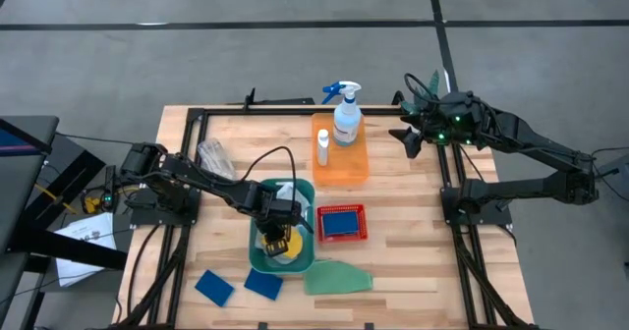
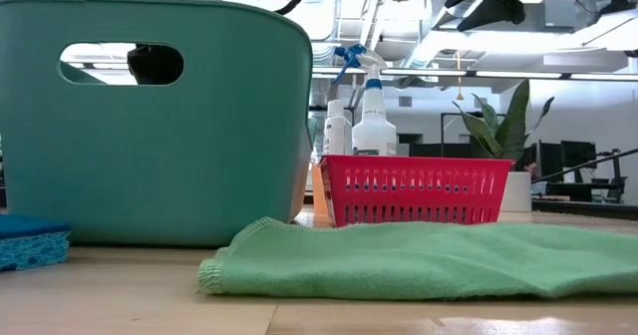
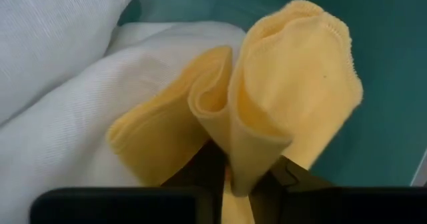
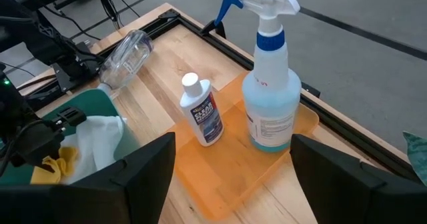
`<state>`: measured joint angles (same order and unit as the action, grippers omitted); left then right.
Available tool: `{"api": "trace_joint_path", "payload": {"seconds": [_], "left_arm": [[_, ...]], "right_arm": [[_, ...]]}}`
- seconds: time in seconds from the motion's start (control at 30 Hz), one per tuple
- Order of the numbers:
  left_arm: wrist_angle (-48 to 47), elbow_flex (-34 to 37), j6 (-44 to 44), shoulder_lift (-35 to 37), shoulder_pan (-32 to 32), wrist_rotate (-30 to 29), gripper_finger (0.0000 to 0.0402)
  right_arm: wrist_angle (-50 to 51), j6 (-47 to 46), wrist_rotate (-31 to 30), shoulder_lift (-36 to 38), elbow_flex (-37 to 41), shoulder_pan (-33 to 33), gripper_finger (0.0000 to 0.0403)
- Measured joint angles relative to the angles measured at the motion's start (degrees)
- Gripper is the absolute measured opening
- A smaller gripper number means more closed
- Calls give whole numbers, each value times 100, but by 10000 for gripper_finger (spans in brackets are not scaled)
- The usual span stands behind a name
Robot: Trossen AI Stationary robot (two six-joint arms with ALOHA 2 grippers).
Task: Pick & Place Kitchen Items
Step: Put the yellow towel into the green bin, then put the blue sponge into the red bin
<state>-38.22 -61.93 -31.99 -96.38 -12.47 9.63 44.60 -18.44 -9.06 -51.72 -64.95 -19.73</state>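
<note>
Sorting underway: left tool (image 1: pixel 282 240) pinching yellow cloth (image 3: pixel 267 117) over white cloth (image 3: pixel 60 137) in teal bin (image 1: pixel 307 197); right tool (image 1: pixel 411 137) waiting spread; green cloth (image 1: pixel 337 278), sponges (image 1: pixel 239 287) lying unplaced at six o'clock.

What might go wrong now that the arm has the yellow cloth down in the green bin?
1. The yellow cloth is pinched between the left tool's fingers over the white cloth in the green bin; it could cling and lift out again.
2. The white cloth beside it might snag and get dragged along.
3. The right tool, open near the spray bottle, could tip it.
</note>
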Motion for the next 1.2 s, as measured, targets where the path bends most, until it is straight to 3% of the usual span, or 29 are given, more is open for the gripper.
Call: {"api": "trace_joint_path", "payload": {"seconds": [0.5, 0.83, 1.2], "left_arm": [[96, -2, 150, 82, -4, 27, 173], [309, -7, 308, 994, 92, -27, 213], [362, -4, 314, 1981, 228, -1369, 210]], "right_arm": [[0, 45, 0, 0, 0, 0, 285], [-1, 98, 0, 0, 0, 3, 286], [-2, 107, -2, 1, 0, 4, 286]]}}
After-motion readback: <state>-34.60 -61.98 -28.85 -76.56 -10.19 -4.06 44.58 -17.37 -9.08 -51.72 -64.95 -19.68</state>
